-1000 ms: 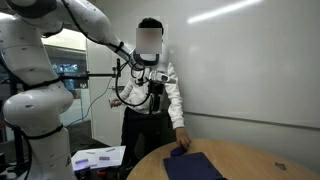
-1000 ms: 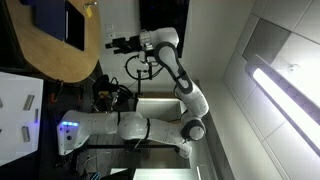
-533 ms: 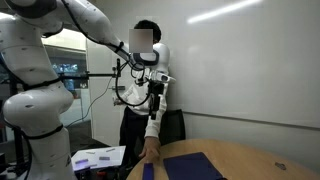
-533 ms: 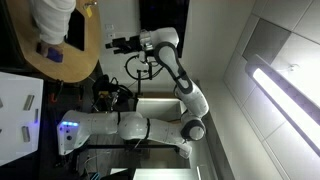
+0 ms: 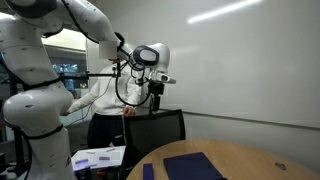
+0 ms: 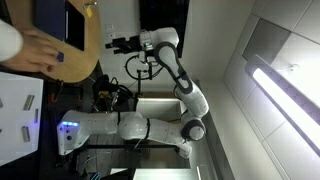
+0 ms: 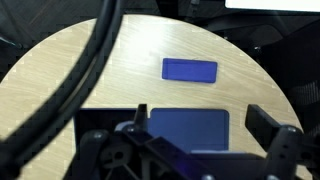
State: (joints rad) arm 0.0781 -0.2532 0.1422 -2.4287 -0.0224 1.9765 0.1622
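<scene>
My gripper (image 5: 155, 96) hangs high above the near edge of a round wooden table (image 5: 250, 158), open and holding nothing. In the wrist view its two dark fingers (image 7: 268, 124) stand wide apart around the gripper's middle (image 7: 200, 126). Far below lies a large dark blue flat rectangle (image 7: 192, 130), and beyond it a small blue rectangular block (image 7: 190, 69). An exterior view shows the large rectangle (image 5: 193, 166) on the table and the small block (image 5: 148, 171) near the table's edge. Both also lie in the overhead-like exterior view: the rectangle (image 6: 52, 18), the block (image 6: 60, 57).
A person in a white shirt (image 5: 100, 105) bends away beside the arm, with an arm (image 6: 30, 48) still over the table. A black chair (image 5: 166, 126) stands behind the table. A thick black cable (image 7: 85, 75) crosses the wrist view. Small grey bars lie on a white side surface (image 5: 98, 157).
The person set the small blue block near the table's edge, drew the hand back and moved away to the side. My gripper has stayed in place, open.
</scene>
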